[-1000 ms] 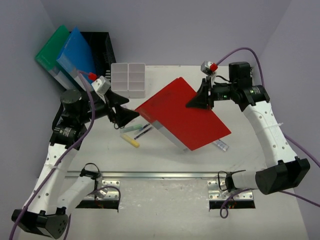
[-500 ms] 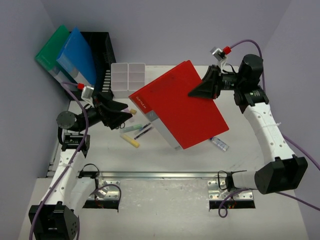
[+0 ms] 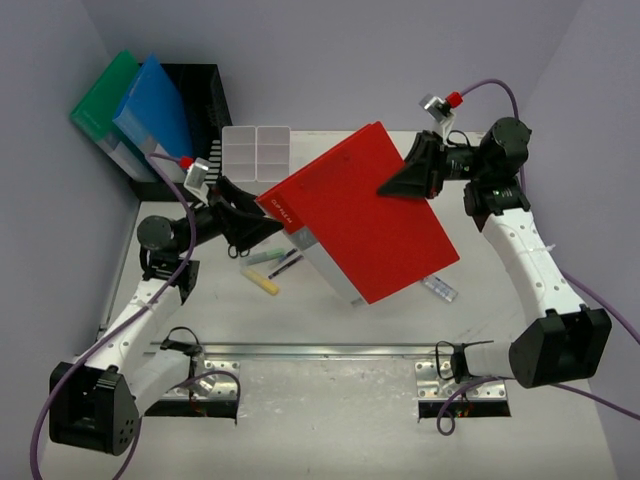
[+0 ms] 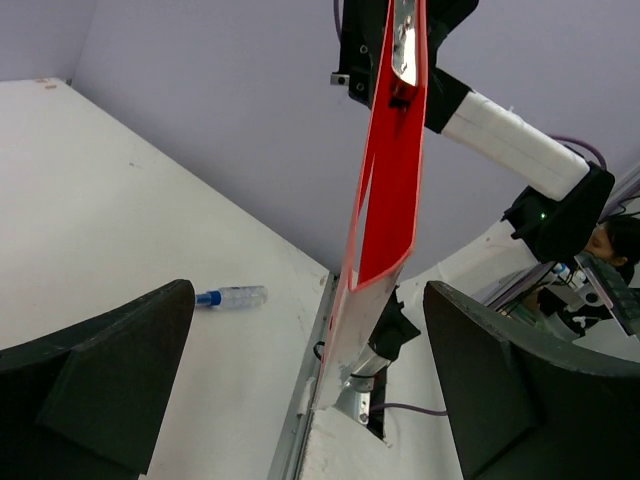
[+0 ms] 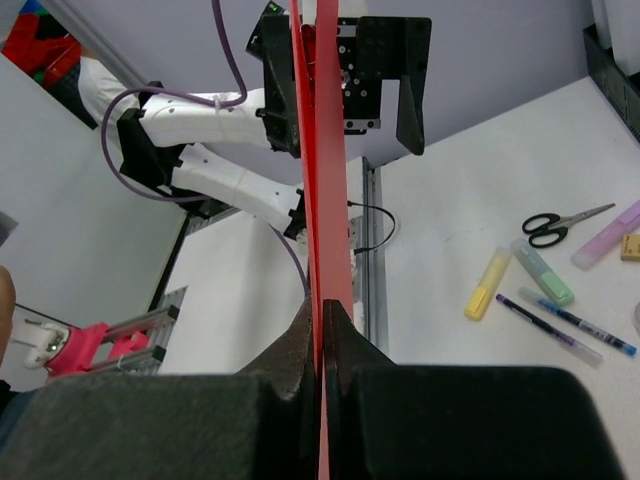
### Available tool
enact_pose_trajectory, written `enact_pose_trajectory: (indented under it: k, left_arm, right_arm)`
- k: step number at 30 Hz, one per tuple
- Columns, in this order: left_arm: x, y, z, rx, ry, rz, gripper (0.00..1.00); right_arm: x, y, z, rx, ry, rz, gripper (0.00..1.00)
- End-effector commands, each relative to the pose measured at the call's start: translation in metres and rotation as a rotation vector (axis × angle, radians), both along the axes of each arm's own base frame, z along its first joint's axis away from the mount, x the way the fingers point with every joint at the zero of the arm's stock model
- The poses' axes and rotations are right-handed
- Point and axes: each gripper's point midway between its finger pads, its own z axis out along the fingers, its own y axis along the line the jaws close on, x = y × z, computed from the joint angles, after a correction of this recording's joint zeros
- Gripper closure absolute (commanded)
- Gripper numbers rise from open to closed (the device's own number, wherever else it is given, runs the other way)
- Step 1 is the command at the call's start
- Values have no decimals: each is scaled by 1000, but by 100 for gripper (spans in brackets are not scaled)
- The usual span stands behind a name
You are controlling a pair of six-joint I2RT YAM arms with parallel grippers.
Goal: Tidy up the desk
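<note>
A red folder (image 3: pixel 360 215) hangs tilted above the white desk (image 3: pixel 200 310), and my right gripper (image 3: pixel 400 185) is shut on its far right edge. In the right wrist view the folder (image 5: pixel 322 200) runs edge-on straight out of the closed right gripper (image 5: pixel 322 310). My left gripper (image 3: pixel 262 225) is open at the folder's left spine corner. In the left wrist view the folder (image 4: pixel 390 200) stands edge-on in front of the left gripper (image 4: pixel 308 300), in line with the gap between its spread fingers and touching neither.
A black mesh file rack (image 3: pixel 205 100) at the back left holds a blue folder (image 3: pixel 155 110) and a green folder (image 3: pixel 105 95). Beside it sits a white compartment tray (image 3: pixel 257 157). Highlighters (image 3: pixel 262 283), pens (image 3: pixel 285 263), scissors (image 5: pixel 565 222) and a blue-capped tube (image 3: pixel 440 289) lie under and around the folder. A silver rail (image 3: pixel 300 350) crosses the near side.
The right arm has raised the red folder. The left arm has folded down, its gripper pulled left, then returned to the folder's spine corner, still open.
</note>
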Motion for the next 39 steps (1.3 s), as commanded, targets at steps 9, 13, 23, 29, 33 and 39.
enact_pose_trajectory:
  k: [9, 13, 23, 29, 33, 39]
  left_arm:
    - [9, -15, 44, 48, -133, -66, 18]
    - [8, -31, 37, 110, -127, -135, 25]
    - [12, -38, 35, 115, -107, -148, 38]
    - [13, -37, 41, 84, -93, -140, 55]
    - [13, -38, 45, 73, -83, -139, 93]
    - [13, -37, 42, 94, -69, -129, 100]
  right_arm:
    - [-14, 8, -6, -12, -38, 57, 100]
    - [-15, 8, -10, -16, -30, 65, 100]
    - [-17, 8, -18, -19, -18, 70, 100]
    - [-23, 12, -30, -22, 12, 83, 100]
    - [-26, 15, -36, -25, 25, 87, 100]
    - [-26, 18, -36, -29, 33, 83, 93]
